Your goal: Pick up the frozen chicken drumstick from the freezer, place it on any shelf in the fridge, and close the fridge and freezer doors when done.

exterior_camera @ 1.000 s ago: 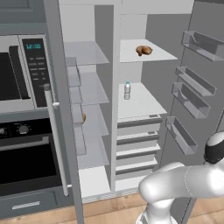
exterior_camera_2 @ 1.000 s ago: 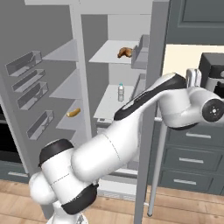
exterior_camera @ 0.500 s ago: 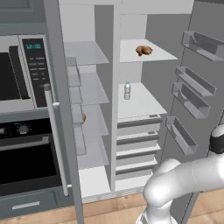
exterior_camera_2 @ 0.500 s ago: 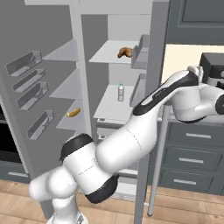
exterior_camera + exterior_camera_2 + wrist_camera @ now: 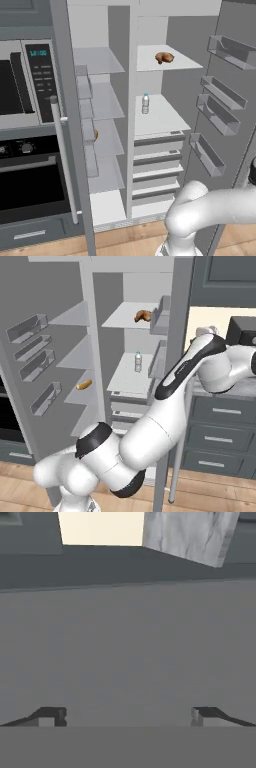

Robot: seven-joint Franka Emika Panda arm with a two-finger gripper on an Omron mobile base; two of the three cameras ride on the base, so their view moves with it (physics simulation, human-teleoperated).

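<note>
The brown chicken drumstick (image 5: 164, 57) (image 5: 142, 316) lies on the top shelf of the fridge compartment, on the right side of the unit. Both doors stand open: the freezer door (image 5: 70, 125) (image 5: 45, 316) at the left, the fridge door (image 5: 235, 60) (image 5: 177, 331) at the right. My arm reaches around the outer side of the fridge door. In the hand view my gripper (image 5: 128, 717) is open, empty, and faces a flat grey panel close in front of it.
A small bottle (image 5: 145, 103) (image 5: 138, 361) stands on the fridge's middle shelf, above the drawers (image 5: 157, 167). A small orange item (image 5: 84, 384) lies on a freezer shelf. Microwave (image 5: 20, 85) and oven (image 5: 30, 180) sit left; a drawer cabinet (image 5: 220, 426) stands right.
My forearm and hand have swung further right, around the outside of the fridge door. The doors, the drumstick and the bottle have not moved.
</note>
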